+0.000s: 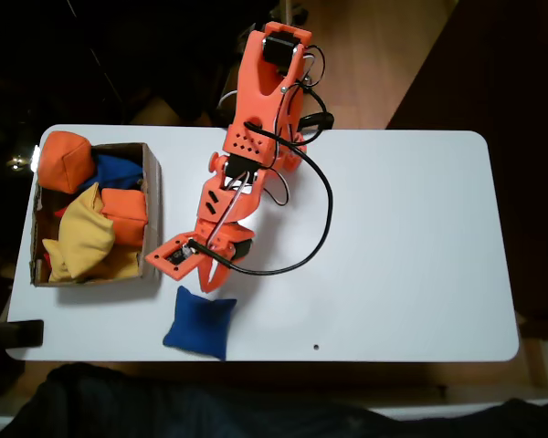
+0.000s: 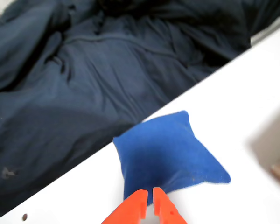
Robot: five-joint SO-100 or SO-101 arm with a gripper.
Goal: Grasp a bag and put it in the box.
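The bag (image 1: pixel 200 323), royal blue and pillow-shaped with pointed corners, lies flat on the white tabletop (image 1: pixel 393 237) near its front edge, just outside the box's nearer corner. It looks soft and loosely filled, so it should sag and give under pressure; light enough to lift, not fragile, and the fabric offers decent grip. A pinch across the plump middle, or over one bunched edge, seems the safest hold, since a bare corner could slip out. In the wrist view the pincer (image 2: pixel 149 195) shows two orange fingertips almost together, clenched on nothing, their tips at the bag's nearest edge (image 2: pixel 168 154); they would need to spread before closing on the cloth. From the fixed view the pincer (image 1: pixel 210 274) sits just above the bag, beside the box (image 1: pixel 152 210). That cardboard box, at the tabletop's left end in the fixed view, already holds orange beanbags (image 1: pixel 68 160), yellow beanbags (image 1: pixel 82 233) and another blue one (image 1: pixel 119 171). Dark cloth (image 2: pixel 84 70) lies beyond the table edge.
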